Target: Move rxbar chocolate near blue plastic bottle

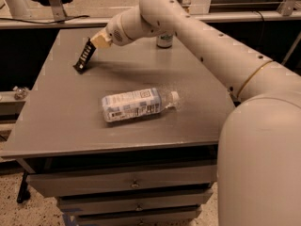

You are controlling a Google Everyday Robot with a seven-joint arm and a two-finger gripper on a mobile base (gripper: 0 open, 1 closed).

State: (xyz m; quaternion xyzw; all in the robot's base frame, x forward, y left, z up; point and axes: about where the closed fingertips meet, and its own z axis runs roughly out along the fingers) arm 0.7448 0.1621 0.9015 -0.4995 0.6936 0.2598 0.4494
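The rxbar chocolate (85,56), a flat black wrapper with white lettering, stands tilted at the far left of the grey table (61,121). Its lower end touches the tabletop and its upper end is in my gripper (98,41). The gripper is shut on that upper end, with my arm reaching in from the right. The blue plastic bottle (134,105) lies on its side in the middle of the table, white cap pointing right. It is well in front of and to the right of the bar.
A silver drink can (164,40) stands at the back of the table, partly hidden behind my arm. Drawers (134,185) sit under the tabletop. A rail and dark equipment run along the far side.
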